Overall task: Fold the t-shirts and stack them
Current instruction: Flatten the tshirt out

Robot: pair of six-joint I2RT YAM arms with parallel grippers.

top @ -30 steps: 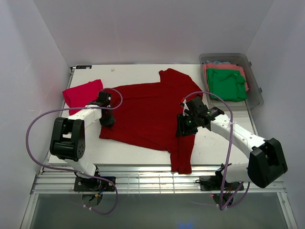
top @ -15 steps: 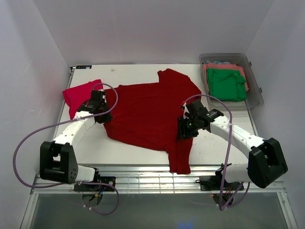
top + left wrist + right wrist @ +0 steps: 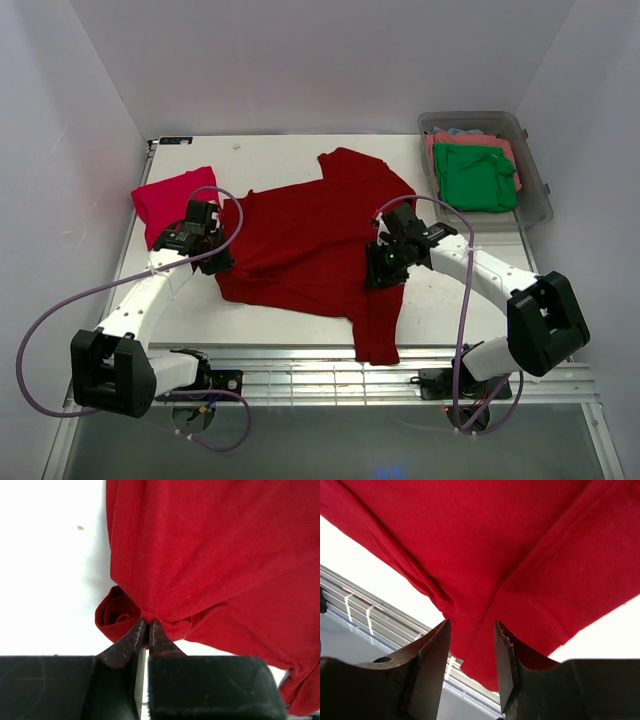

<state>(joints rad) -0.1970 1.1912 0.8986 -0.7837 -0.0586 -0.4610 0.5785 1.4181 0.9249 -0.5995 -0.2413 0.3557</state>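
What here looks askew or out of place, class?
The dark red shirt lies crooked and rumpled, its lower end hanging past the table edge onto the slatted rail. The left gripper pinches a bunched fold at its edge. The folded pink shirt and the tub of shirts look tidy.

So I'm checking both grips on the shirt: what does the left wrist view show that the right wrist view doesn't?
Only the left wrist view shows the left hand pinched shut on a bunched fold of the dark red cloth t-shirt. Only the right wrist view shows the right hand with fingers apart, cloth between them, and the grooved metal rail. Both show that shirt over the white table.
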